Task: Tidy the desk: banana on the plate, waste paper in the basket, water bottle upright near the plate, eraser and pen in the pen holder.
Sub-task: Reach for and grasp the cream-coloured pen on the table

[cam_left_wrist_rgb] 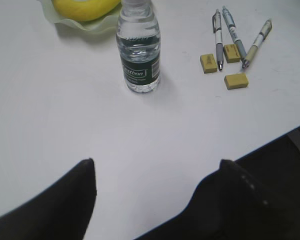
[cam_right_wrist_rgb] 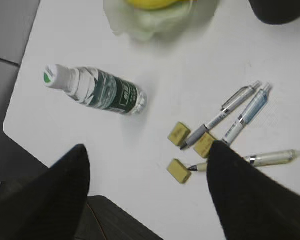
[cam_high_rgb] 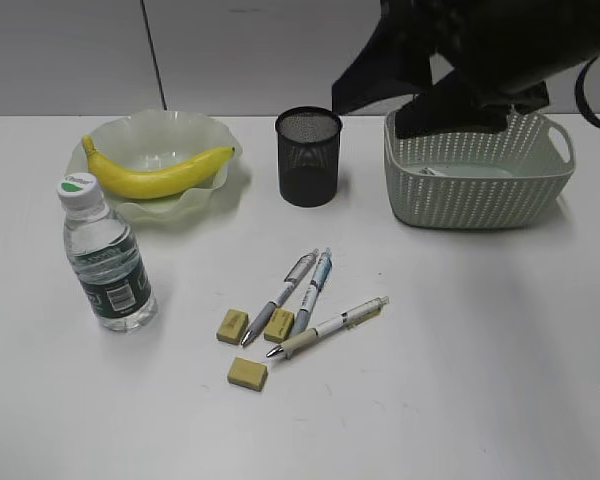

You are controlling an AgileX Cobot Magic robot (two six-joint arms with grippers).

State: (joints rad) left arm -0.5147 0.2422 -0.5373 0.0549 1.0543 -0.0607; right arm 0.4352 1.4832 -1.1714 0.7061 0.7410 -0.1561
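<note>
The banana (cam_high_rgb: pixel 160 177) lies in the ruffled green plate (cam_high_rgb: pixel 160 140). Beside the plate the water bottle (cam_high_rgb: pixel 107 258) stands upright. Three pens (cam_high_rgb: pixel 313 290) and three tan erasers (cam_high_rgb: pixel 247 373) lie loose mid-desk, in front of the black mesh pen holder (cam_high_rgb: pixel 308 156). A small pale scrap, apparently the waste paper (cam_high_rgb: pixel 432 171), lies inside the basket (cam_high_rgb: pixel 475 190). My right gripper (cam_right_wrist_rgb: pixel 147 150) hangs open and empty; its dark arm (cam_high_rgb: pixel 460 100) is over the basket's back rim. My left gripper (cam_left_wrist_rgb: pixel 157 167) is open and empty above bare desk, short of the bottle (cam_left_wrist_rgb: pixel 138 55).
The desk's near edge (cam_left_wrist_rgb: pixel 285 135) runs close behind my left fingers. In the right wrist view the desk's left edge (cam_right_wrist_rgb: pixel 20 95) shows left of the bottle and the front edge below it. A grey wall stands behind the desk.
</note>
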